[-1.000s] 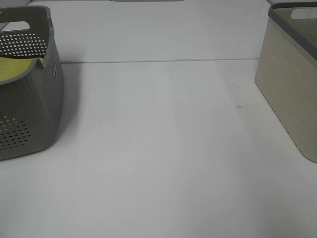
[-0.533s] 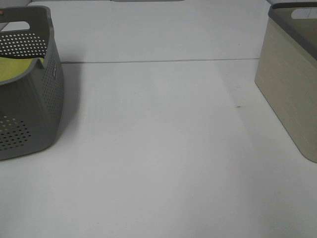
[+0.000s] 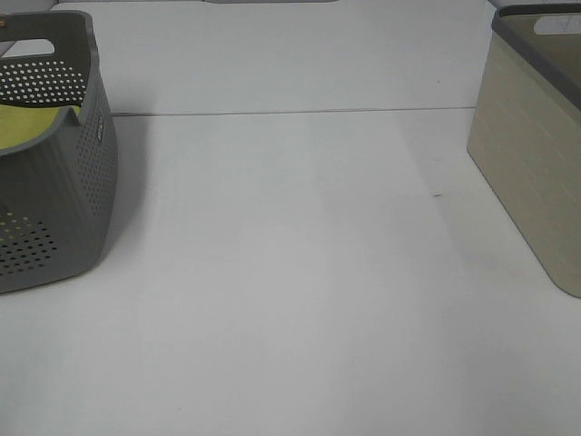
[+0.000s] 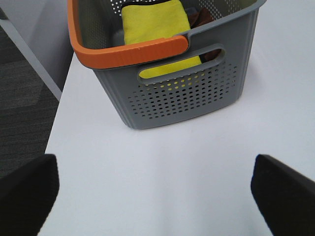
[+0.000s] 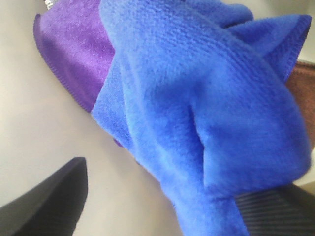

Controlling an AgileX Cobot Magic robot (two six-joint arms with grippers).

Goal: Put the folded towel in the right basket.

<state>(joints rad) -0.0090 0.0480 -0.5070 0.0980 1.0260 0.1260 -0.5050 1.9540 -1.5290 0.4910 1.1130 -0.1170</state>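
My right claw (image 5: 162, 189) stands apart, the blue folded towel (image 5: 197, 108) slumped over one finger (image 5: 268, 211) and lying on a purple towel (image 5: 74, 44). My left claw (image 4: 153, 164) gapes over the table (image 4: 172, 167), facing the grey basket (image 4: 187, 93), which holds a yellow towel (image 4: 155, 22).

Left gripper fingers (image 4: 27, 191): matte black, blunt, rounded tips.
Right gripper fingers (image 5: 47, 201): black; one pad (image 5: 275, 211) finely ribbed.
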